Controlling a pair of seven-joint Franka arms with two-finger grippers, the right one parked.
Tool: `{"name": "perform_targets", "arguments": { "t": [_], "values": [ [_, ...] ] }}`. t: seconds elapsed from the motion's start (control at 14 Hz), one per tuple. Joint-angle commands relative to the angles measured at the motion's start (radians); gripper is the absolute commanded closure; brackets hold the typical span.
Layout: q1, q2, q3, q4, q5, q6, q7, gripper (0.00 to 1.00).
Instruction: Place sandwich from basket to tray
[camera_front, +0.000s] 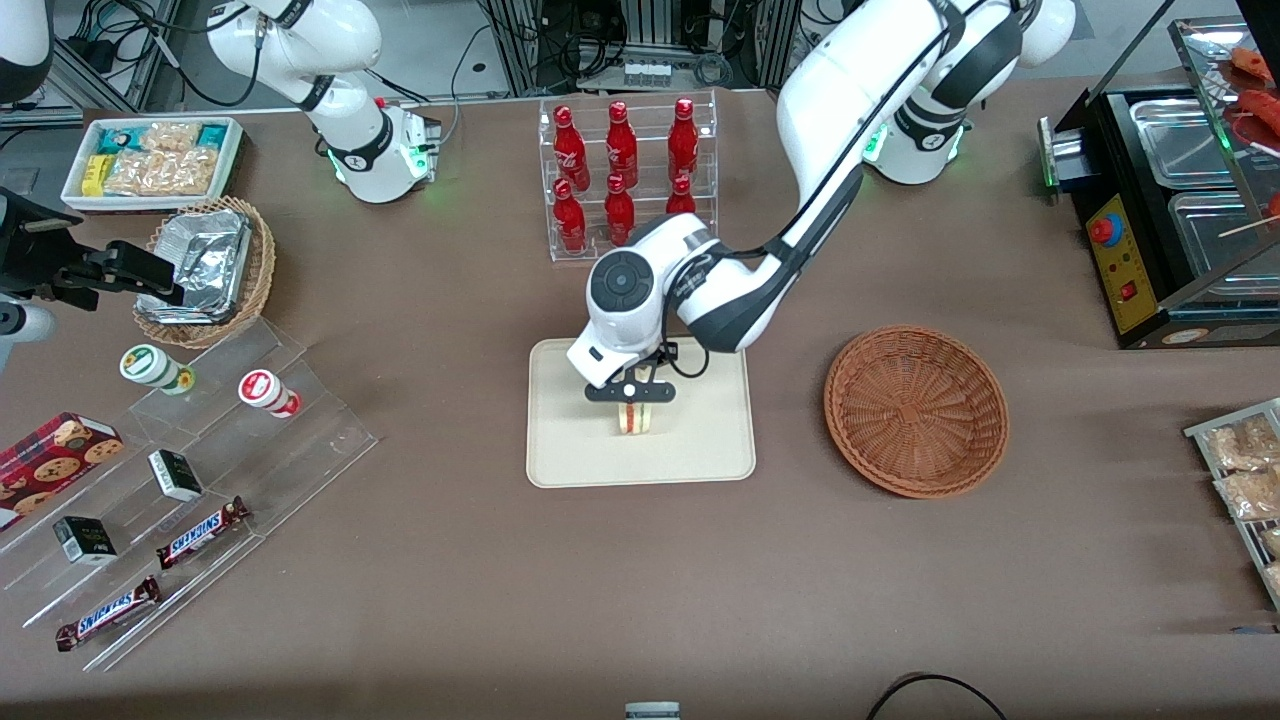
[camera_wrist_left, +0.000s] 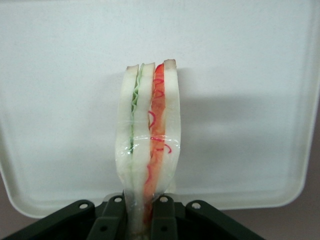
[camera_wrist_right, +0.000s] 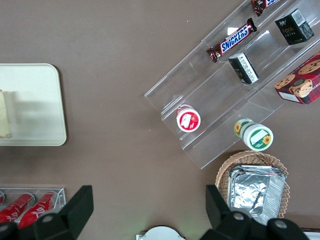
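Gripper (camera_front: 631, 394) is hanging over the tray (camera_front: 570, 450), its fingers (camera_wrist_left: 164, 220) pinching the sandwich (camera_front: 632, 417) upright. The wrist view is showing the green and pink layers (camera_wrist_left: 150, 145); only the front view is showing the basket (camera_front: 915, 410), sitting empty beside the tray.

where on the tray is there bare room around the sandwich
The tray is bare on all sides of the sandwich, which the gripper holds near its middle. The basket is empty too. The bottle rack is crowded.

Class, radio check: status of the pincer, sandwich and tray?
Pincer over tray, shut on sandwich. Sandwich upright, cut edge up. Basket empty. Nothing in the way.
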Motion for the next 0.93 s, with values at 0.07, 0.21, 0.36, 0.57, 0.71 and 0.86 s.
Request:
{"name": "perform_targets", "arguments": {
  "t": [0.07, 0.21, 0.36, 0.57, 0.71, 0.86],
  "values": [
    [-0.023, 0.024, 0.011, 0.032, 0.02, -0.006, -0.019, 0.64],
    [-0.035, 0.037, 0.012, 0.039, 0.034, 0.006, -0.066, 0.0],
    [-0.036, 0.025, 0.012, 0.039, 0.043, 0.005, -0.069, 0.0],
    [-0.025, -0.033, 0.012, 0.041, 0.037, -0.003, -0.072, 0.0],
    [-0.003, -0.111, 0.015, 0.036, 0.028, -0.046, -0.094, 0.0],
    [0.032, -0.198, 0.015, 0.033, 0.028, -0.112, -0.195, 0.0]
  ]
}}
